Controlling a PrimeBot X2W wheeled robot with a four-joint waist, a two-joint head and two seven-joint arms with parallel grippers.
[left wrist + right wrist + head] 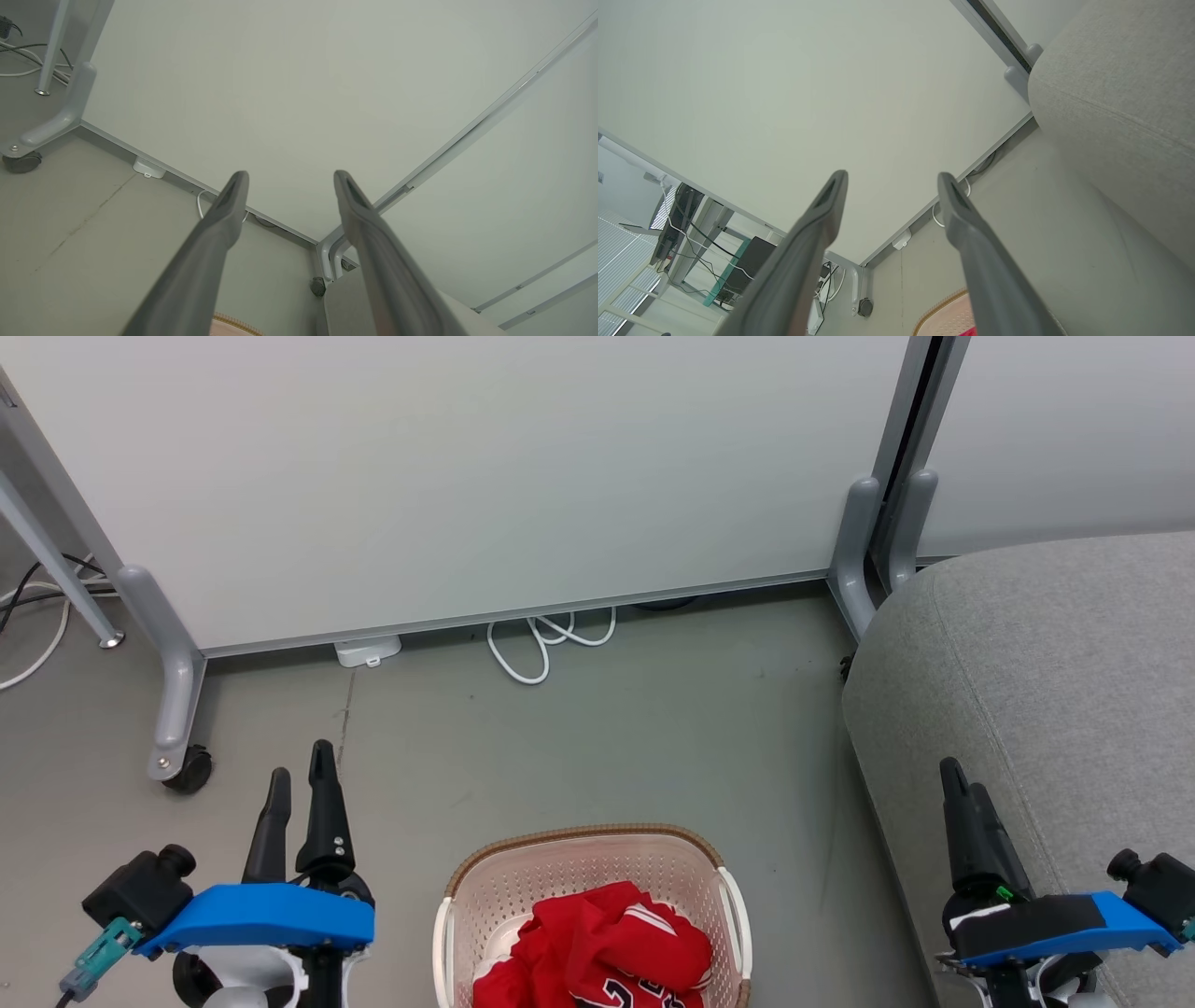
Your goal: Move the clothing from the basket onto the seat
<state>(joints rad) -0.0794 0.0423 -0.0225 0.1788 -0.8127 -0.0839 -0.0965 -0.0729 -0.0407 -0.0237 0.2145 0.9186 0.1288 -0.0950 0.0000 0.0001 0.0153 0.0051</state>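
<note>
You had one basket [579,833], one seat [1055,663], one heap of clothing [607,943], and two grippers: left gripper [301,759], right gripper [963,777].

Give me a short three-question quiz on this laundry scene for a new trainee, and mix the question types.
1. True or false: the red clothing lies on the grey seat.
2. Multiple choice: the basket stands on A) the floor, B) the seat, C) a table.
3. Fill in the blank: the left tool and the right tool are both ____ and hold nothing.
Key: 1 false, it lies in the basket; 2 A; 3 open.
</note>
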